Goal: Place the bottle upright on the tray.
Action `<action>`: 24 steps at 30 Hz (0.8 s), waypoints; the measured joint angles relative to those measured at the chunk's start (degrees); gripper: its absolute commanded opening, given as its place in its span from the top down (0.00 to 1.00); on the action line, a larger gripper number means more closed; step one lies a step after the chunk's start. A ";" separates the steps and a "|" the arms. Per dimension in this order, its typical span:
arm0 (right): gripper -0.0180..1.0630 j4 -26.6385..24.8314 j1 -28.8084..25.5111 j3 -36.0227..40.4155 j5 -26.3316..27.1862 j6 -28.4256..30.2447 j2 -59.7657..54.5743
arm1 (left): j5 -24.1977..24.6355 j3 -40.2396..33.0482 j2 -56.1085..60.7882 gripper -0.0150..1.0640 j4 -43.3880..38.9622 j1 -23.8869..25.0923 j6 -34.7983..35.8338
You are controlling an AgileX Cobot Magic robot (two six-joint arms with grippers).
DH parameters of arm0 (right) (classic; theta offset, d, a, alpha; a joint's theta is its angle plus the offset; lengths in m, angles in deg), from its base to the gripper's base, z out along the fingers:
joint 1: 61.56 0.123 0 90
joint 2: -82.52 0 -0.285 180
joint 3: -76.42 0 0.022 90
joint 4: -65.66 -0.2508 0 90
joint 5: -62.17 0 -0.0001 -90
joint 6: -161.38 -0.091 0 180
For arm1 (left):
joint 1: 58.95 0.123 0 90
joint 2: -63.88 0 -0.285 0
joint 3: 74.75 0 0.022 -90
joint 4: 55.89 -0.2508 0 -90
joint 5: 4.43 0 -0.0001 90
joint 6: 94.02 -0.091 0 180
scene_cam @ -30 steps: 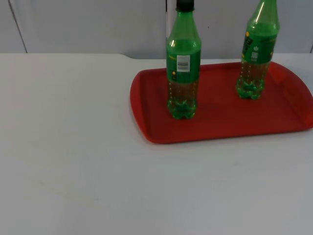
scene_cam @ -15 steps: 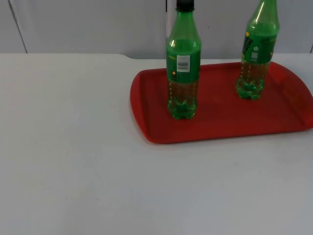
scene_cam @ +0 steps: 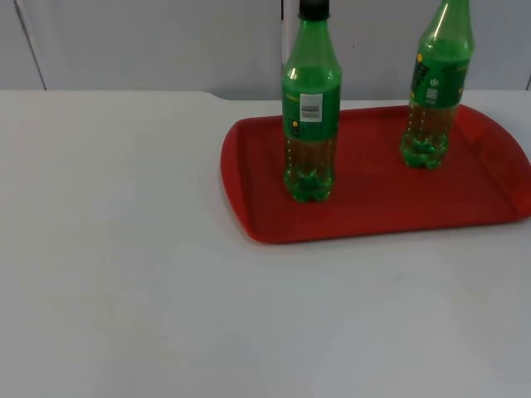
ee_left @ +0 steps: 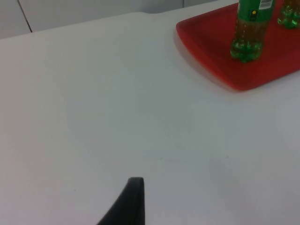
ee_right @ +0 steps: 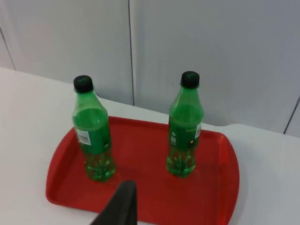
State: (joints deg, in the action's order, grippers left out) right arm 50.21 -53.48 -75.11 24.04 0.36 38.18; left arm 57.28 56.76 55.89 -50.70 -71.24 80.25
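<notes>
Since both green bottles — left bottle point(scene_cam: 311, 124), right bottle point(scene_cam: 433, 91) — stand upright on the red tray point(scene_cam: 373, 211), far right, task looks done; left gripper point(ee_left: 129, 201), right gripper point(ee_right: 123, 204): empty, whether open or closed unclear.

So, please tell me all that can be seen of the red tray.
The red tray is a flat rectangle with rounded corners and a low raised rim, smooth like plastic. It lies flat on the white table, near the grey partition wall. Two green bottles with black caps stand upright on it, apart from each other: the left bottle and the right bottle. Nothing else touches it.
</notes>
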 measured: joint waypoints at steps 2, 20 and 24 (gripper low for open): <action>0.01 0.00 0.00 1.81 -0.26 -0.81 3.22 | 0.00 0.00 0.00 0.01 0.00 0.00 0.00; 0.01 3.61 0.00 8.60 -13.83 -6.66 24.22 | 0.00 0.00 0.00 0.01 0.00 0.00 0.00; 0.01 9.38 0.00 8.60 -16.75 -11.48 29.16 | 0.00 0.00 0.00 0.01 0.00 0.00 0.00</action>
State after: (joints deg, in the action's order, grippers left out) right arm 59.60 -53.48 -66.51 7.28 -11.11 67.34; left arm 57.28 56.76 55.89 -50.70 -71.24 80.25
